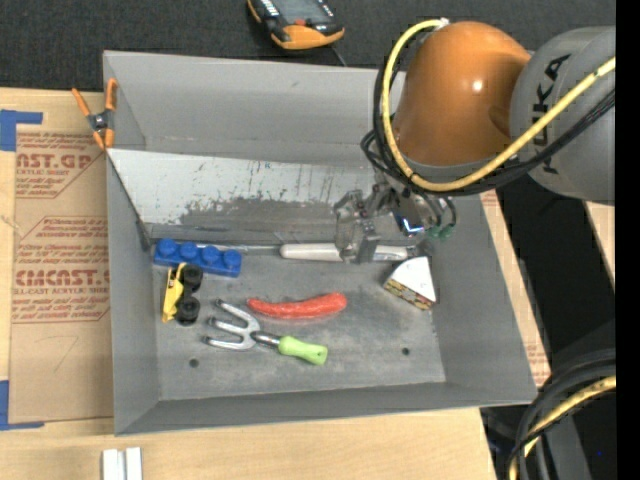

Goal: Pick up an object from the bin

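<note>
Knife lies along the bin's back edge, its right end under the gripper; whether that is clenched cannot be told, lifting not yet done.

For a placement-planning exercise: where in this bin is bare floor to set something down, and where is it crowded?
Most room: the bin floor's front right, between the green-handled fork and the white wedge. Narrower: between the blue brick and the red pepper. Crowded: the left, around the yellow toy car, and beside the gripper by the white bar.
</note>
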Tool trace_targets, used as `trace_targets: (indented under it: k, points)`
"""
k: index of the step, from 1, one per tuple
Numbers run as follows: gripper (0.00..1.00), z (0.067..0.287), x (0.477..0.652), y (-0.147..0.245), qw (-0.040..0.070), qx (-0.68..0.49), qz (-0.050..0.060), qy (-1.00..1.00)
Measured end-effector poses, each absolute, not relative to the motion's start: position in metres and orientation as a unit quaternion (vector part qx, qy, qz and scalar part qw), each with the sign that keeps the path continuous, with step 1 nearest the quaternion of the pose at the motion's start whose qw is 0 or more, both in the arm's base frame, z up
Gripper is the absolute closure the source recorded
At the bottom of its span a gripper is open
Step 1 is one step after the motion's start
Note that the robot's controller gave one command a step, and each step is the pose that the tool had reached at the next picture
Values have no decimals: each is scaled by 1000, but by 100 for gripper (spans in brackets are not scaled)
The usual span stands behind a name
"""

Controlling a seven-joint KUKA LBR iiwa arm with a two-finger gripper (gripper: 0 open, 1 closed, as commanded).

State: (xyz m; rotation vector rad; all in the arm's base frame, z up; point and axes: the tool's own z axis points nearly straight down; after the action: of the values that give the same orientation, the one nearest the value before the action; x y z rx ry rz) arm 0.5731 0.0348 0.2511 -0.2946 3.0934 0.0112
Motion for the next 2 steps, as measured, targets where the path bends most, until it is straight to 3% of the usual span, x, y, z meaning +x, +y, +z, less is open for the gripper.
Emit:
trace_targets:
  k: [1,2]
  points:
    - [100,236,575,30,13,-102,4,995]
    - [0,139,577,4,18,-210,2,977]
